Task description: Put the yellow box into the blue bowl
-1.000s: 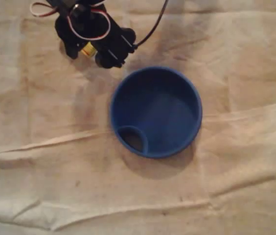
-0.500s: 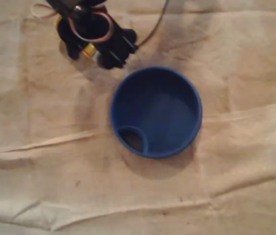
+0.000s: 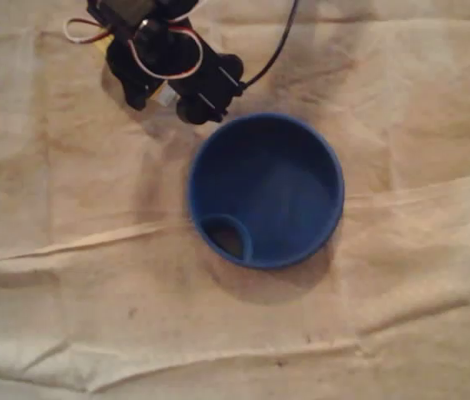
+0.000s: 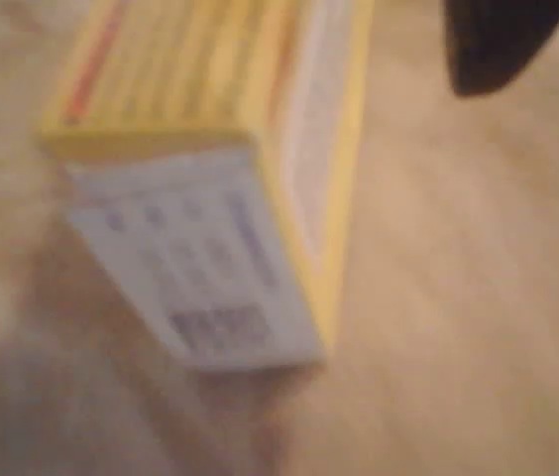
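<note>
**Arm edges toward bowl, box between its open jaws**

Overhead view: over the past second the black arm (image 3: 168,58) has shifted slightly right, closer to the blue bowl (image 3: 318,167). The jaws are open around the yellow box (image 3: 163,93), mostly hidden, just above-left of the bowl's rim over the creased cloth (image 3: 402,275).

Wrist view: its white end carries a barcode and blue print, too blurred to read. A dark finger (image 4: 498,40) is cut off top right.

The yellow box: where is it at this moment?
In the overhead view the yellow cardboard box peeks out beneath the black arm at the upper left, just outside the upper-left rim of the round blue bowl, over the beige cloth.
</note>
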